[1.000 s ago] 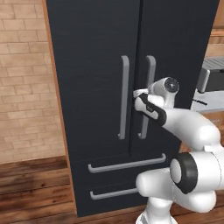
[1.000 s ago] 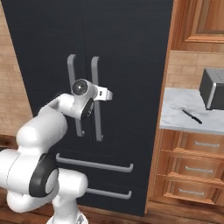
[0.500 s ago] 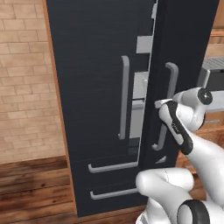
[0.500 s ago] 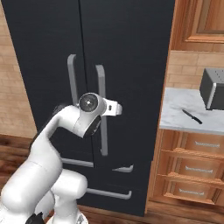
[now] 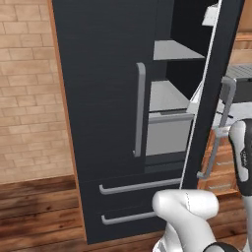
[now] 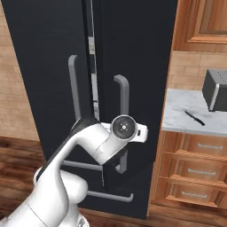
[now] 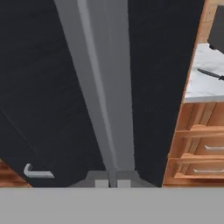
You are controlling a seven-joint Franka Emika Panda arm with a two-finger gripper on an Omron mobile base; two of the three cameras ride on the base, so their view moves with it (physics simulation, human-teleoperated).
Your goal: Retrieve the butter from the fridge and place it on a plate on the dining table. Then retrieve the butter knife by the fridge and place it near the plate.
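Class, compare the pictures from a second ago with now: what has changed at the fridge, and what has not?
The fridge's right door has swung open, pulled by the gripper on its handle, baring grey shelves. The left door, the lower drawers and the butter knife on the counter stayed put.

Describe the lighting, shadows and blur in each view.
Left base view: flat even light, the open fridge interior dim behind pale grey shelves, no glare. Right base view: sharp, the butter knife dark on bright marble. Hand view: the door handle looms soft and blurred, close to the lens.
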